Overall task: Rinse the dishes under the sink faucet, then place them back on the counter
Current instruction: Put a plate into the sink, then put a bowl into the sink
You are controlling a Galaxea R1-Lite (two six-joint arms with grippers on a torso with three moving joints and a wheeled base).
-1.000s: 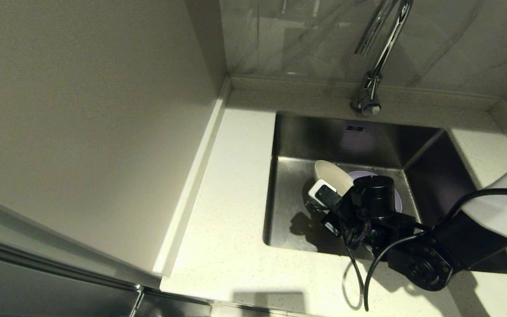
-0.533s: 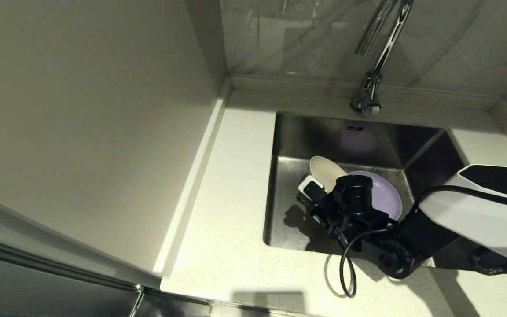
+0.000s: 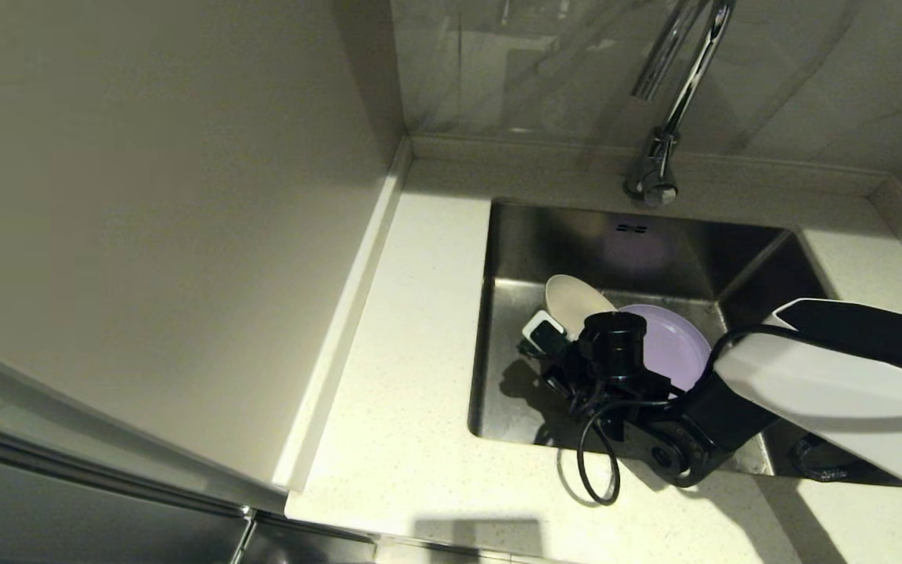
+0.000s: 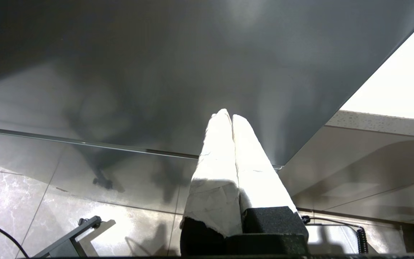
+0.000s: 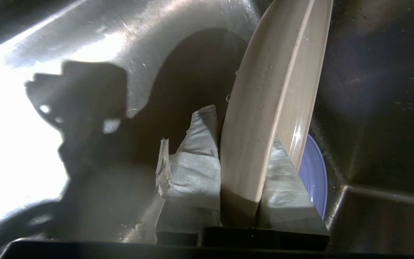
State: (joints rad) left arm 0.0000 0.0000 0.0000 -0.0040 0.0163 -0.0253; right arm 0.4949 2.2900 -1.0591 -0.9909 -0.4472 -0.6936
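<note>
Presently the right gripper [image 5: 241, 158] is clamped on the rim of the round beige plate [image 5: 275, 93], held on edge inside the deep brushed stainless-steel sink [image 3: 514, 313]. At three o'clock of it lies the round lavender-purple plate [image 3: 674, 341]. Lowering and releasing the beige plate onto the sink floor below the chrome gooseneck faucet [image 3: 674, 86], at twelve o'clock, is judged next. The left gripper [image 4: 232, 124], pressed closed, is parked away.

Beige plate [image 3: 572, 301] stands tilted in the sink [image 3: 514, 258], lavender plate [image 3: 674, 345] beside.

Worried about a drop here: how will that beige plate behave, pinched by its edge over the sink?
The beige plate looks rigid, so it shouldn't bend. It is held at its rim alone by the right gripper, so it may swing. Droplets on it suggest a slippery surface. Falling onto the purple plate could chip it.
</note>
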